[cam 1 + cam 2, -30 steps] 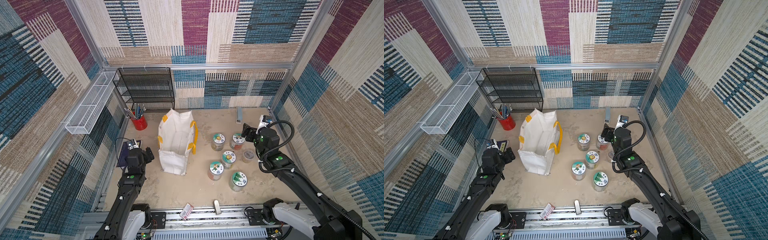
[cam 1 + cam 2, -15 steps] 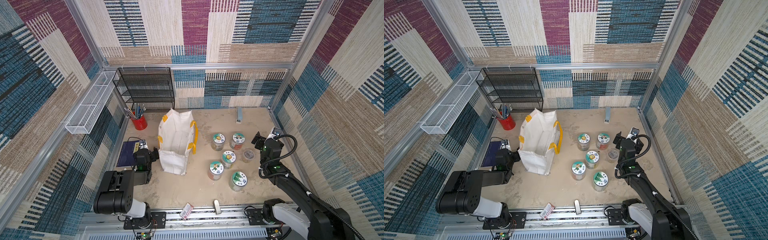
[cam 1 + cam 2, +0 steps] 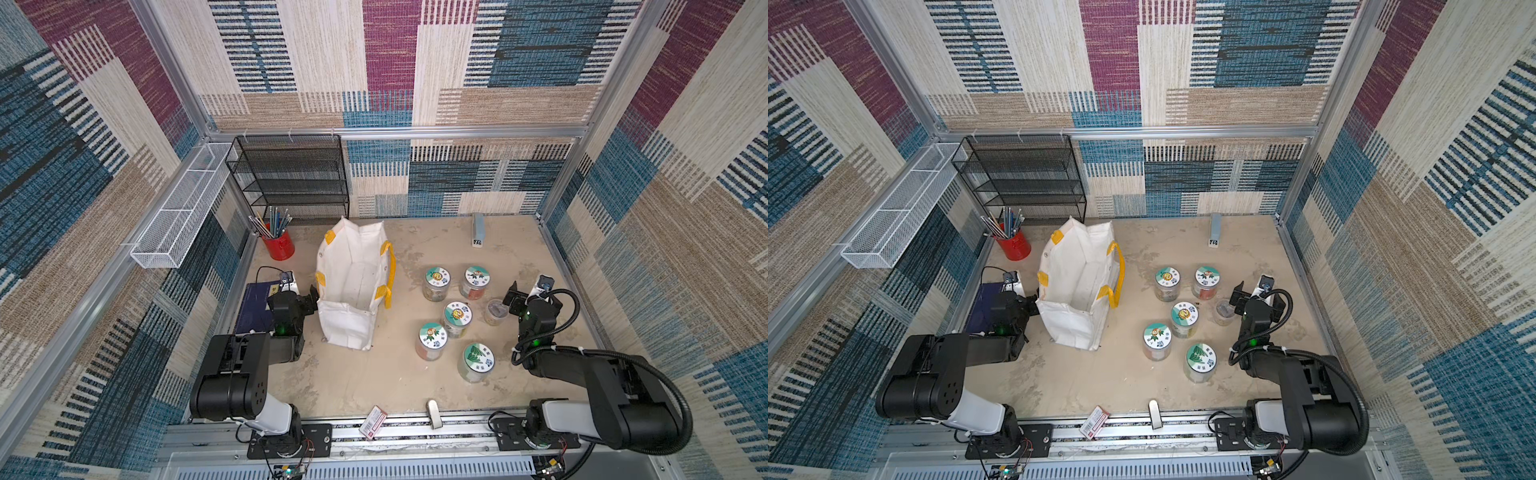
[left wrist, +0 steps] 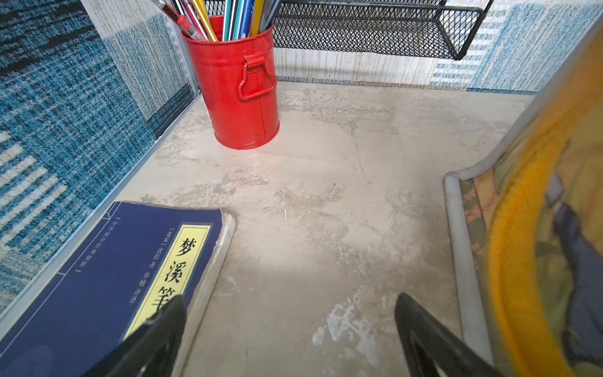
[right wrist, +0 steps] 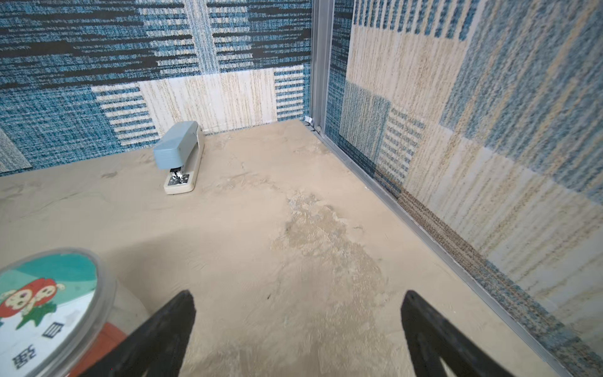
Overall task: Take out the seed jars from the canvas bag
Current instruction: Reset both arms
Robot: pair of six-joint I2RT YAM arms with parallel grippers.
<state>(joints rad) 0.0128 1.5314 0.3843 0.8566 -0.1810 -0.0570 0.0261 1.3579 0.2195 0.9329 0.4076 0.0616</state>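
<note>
**Six jars out, both grippers wide, tight margins on each flank**

On the left, the left gripper [image 4: 290, 298] is spread wide and carrying nothing. It hangs low, with one finger over the corner of the book [image 4: 98, 277] and the other just beside the bag [image 3: 347, 328]. That's the first worry: a swing toward the bag could buckle the soft wall or tip it, since only its own fabric holds it up.

The bag stands upright with its mouth open. It's white with yellow handles and has a colourful print on the side facing that gripper. From above it looks empty, though the near wall hides part of its floor, so a straggler can't be ruled out.

Across to the jars [image 3: 457, 312]: six stand upright on the floor in a close cluster, well apart from the bag. All have clear walls. Five carry teal-and-white picture lids, and the small jar [image 3: 495, 309] has a clear one.

The right gripper [image 5: 298, 293] is also spread and empty, just beside the small jar and the red-filled jar [image 5: 49, 310]. A careless sweep here could clip one, and in that cluster a falling jar could take its neighbours down and roll.
</note>
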